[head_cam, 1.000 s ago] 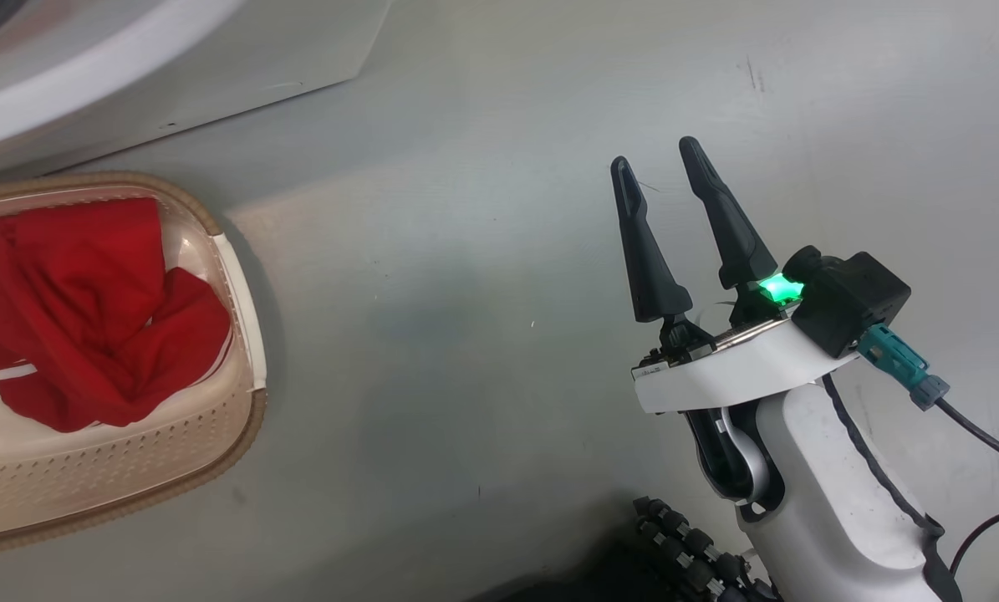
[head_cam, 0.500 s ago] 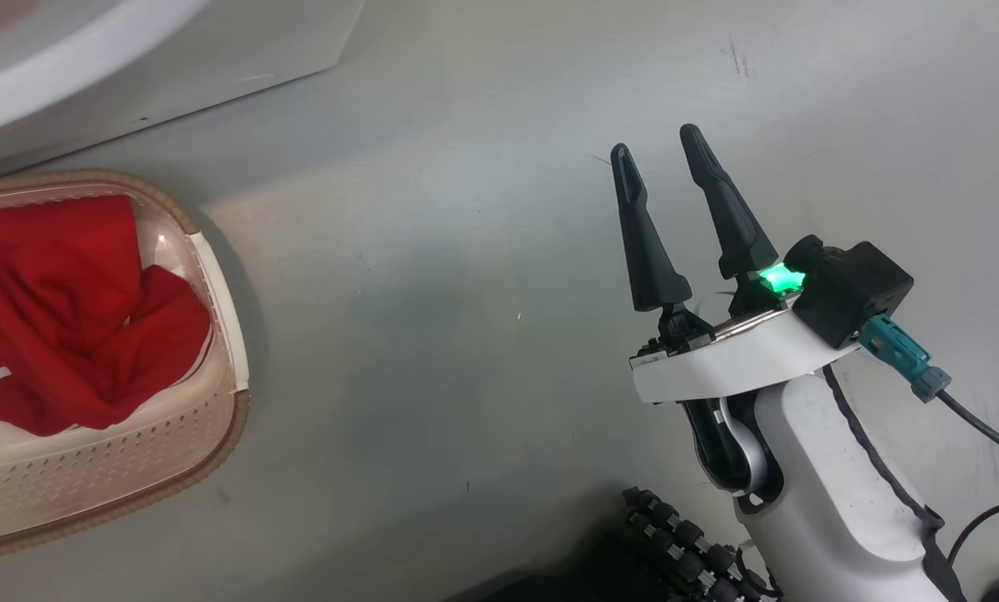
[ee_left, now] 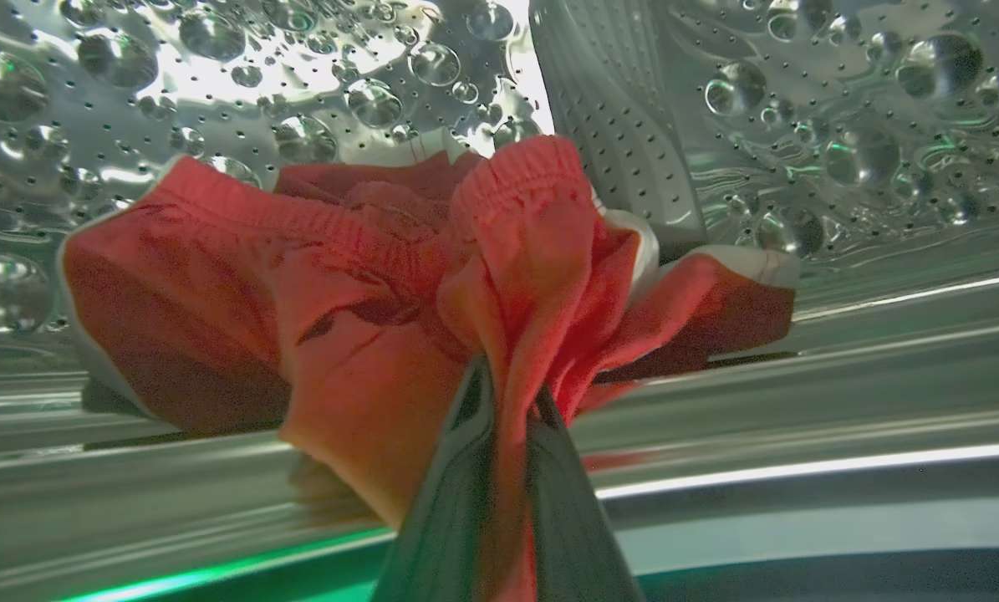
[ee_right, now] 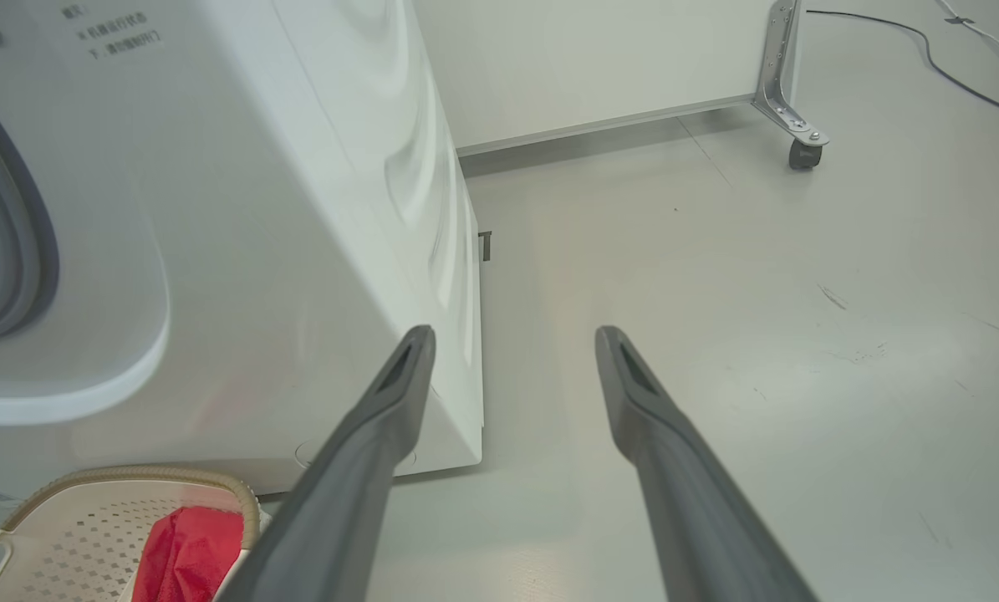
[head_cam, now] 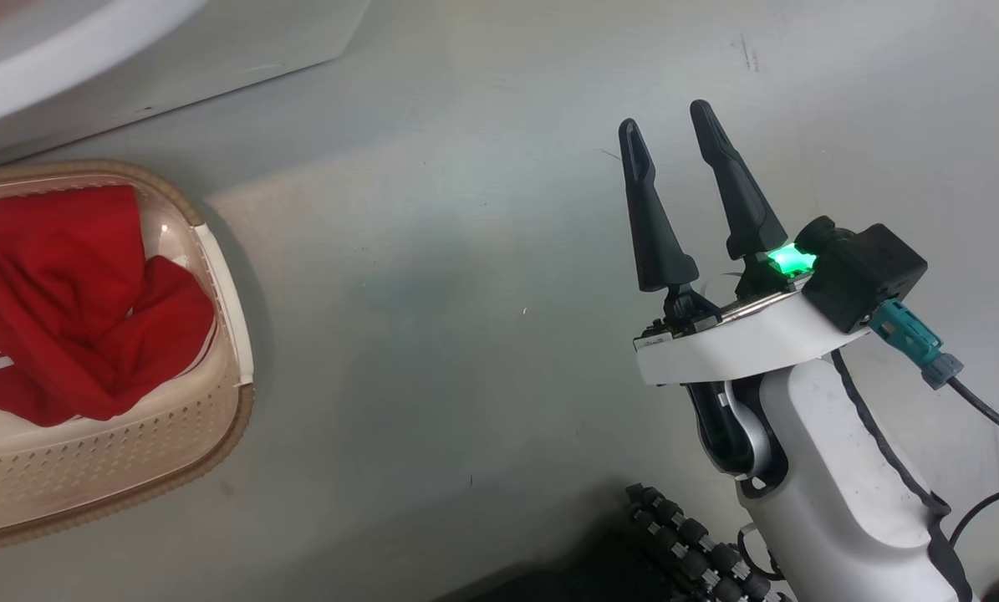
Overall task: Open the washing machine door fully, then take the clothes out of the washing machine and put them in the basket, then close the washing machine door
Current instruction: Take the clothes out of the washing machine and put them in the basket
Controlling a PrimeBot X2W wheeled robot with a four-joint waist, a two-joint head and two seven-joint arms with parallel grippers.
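One bunch of clothes [ee_left: 365, 276] sits clenched in your left pincer [ee_left: 507, 380] inside the drum [ee_left: 800, 100], probably by a waistband, ready for pulling out. Your right pincer [head_cam: 665, 117] hangs spread and empty, aside from the basket [head_cam: 223, 435].

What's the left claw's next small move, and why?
Probably draw the left claw straight back out of the drum: it is pinched shut on the red garment, which lies on the drum wall, and the basket already holds one.
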